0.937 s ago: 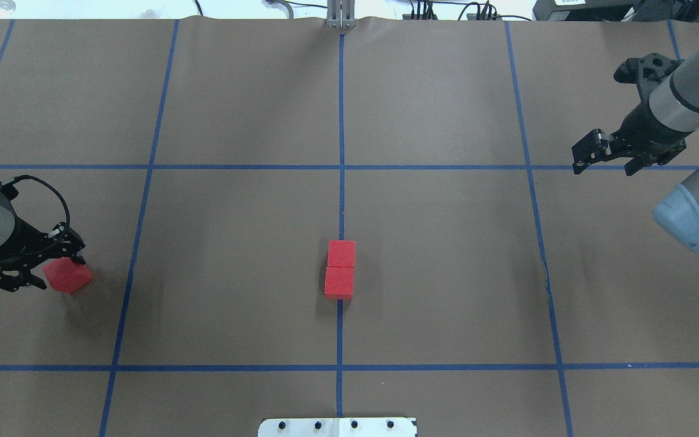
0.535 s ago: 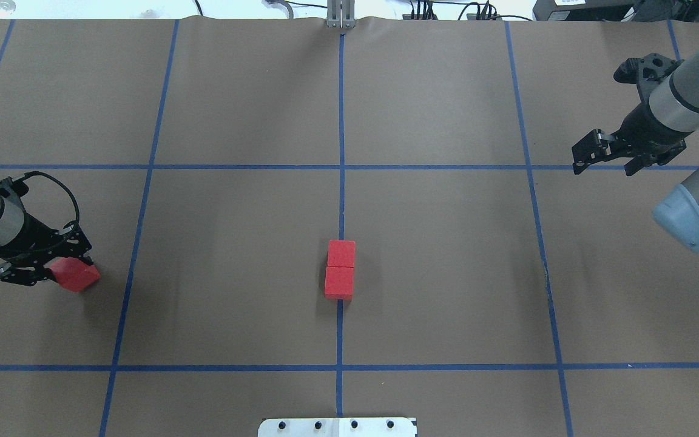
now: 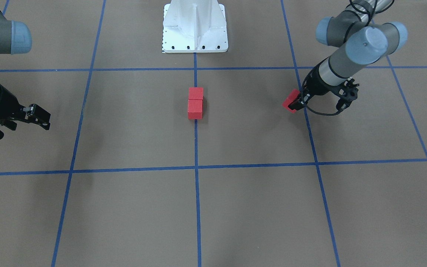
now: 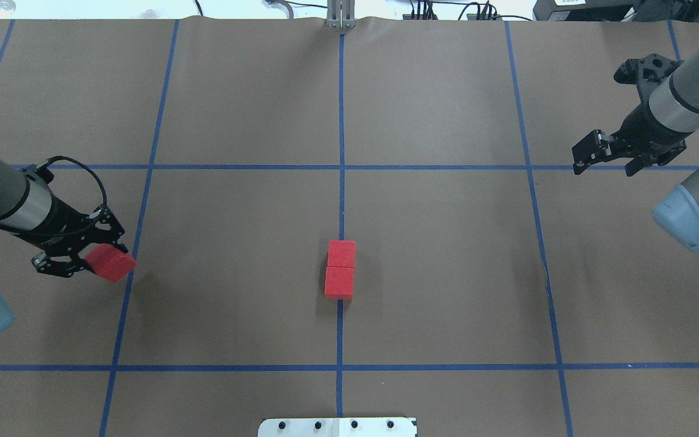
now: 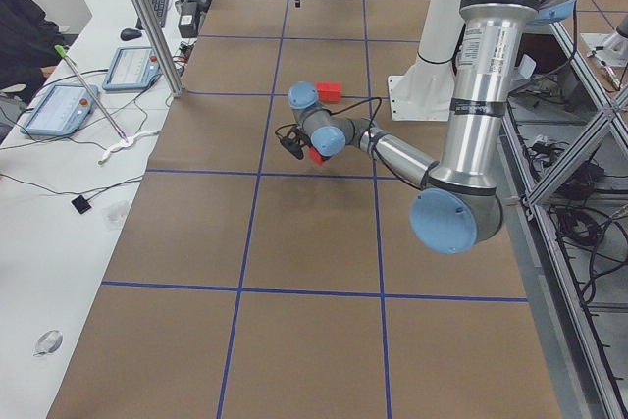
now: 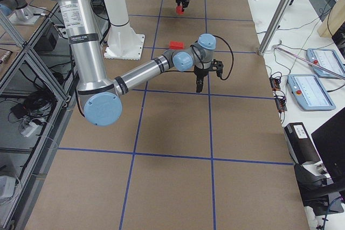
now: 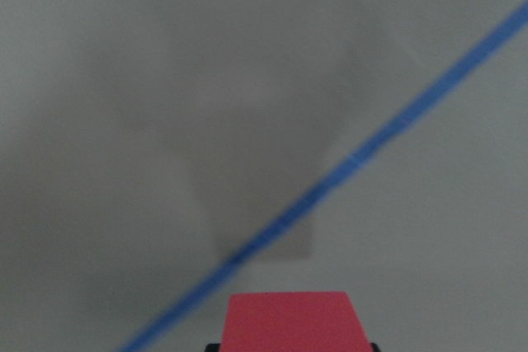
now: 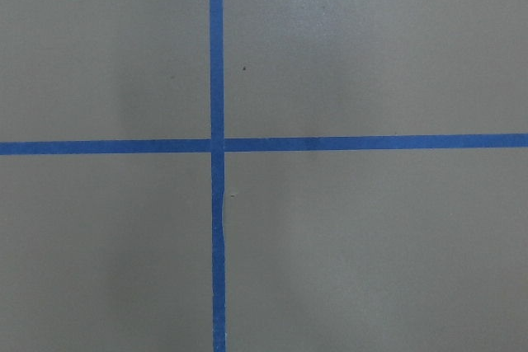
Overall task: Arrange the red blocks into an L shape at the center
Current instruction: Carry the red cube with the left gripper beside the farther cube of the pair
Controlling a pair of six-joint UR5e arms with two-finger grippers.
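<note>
Overhead exterior view has two red blocks (image 4: 341,254) (image 4: 340,283) lying at the center (image 4: 386,267) of the brown floor. They touch face to face in a short column that runs from 12 to 6 o'clock, set on the vertical blue tape line (image 4: 341,200). The nearer cube sits a hair toward 9 o'clock of the farther one.

The third red block (image 4: 110,264) is well apart from this pair, at about 9 o'clock from them, just beside another vertical grid line. It is turned at an angle to the grid and clamped between the fingers of the left gripper (image 4: 97,258), whose arm comes in from the 9 o'clock edge. In the left wrist-mounted view this cube fills the bottom middle, a blurred blue line runs diagonally under it, and a square shadow lies on the floor apart from the cube, so it looks raised off the surface.

The right gripper (image 4: 605,165) hangs well apart at about 2 o'clock from the pair, over a horizontal grid line, with its fingers spread and nothing between them. Its wrist view shows only bare floor and a crossing of two blue lines.

The white base plate (image 4: 337,426) sits at 6 o'clock from the pair, at the frame's edge.
</note>
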